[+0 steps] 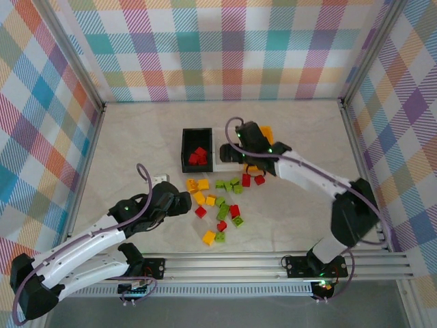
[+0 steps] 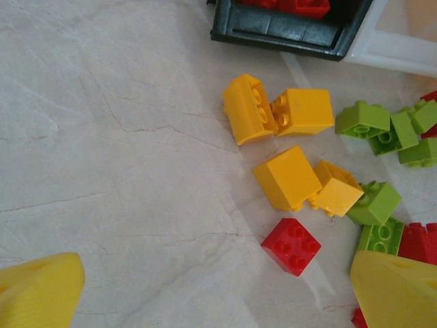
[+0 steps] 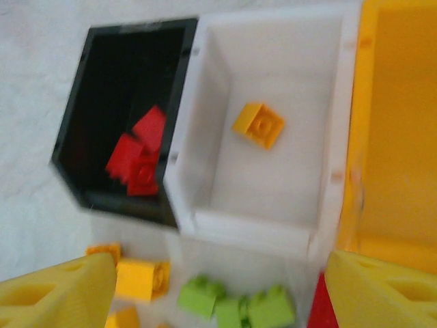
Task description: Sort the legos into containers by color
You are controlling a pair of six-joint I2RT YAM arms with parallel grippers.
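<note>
Yellow brick lies in the white bin under the spread, empty right gripper — drop looks done; left gripper, also open, should descend on a loose yellow lego

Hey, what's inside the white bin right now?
One yellow-orange brick lies on the floor of the white bin, seen from the right wrist. The rest of its visible floor is bare. From above, the right arm covers most of that bin.
</note>
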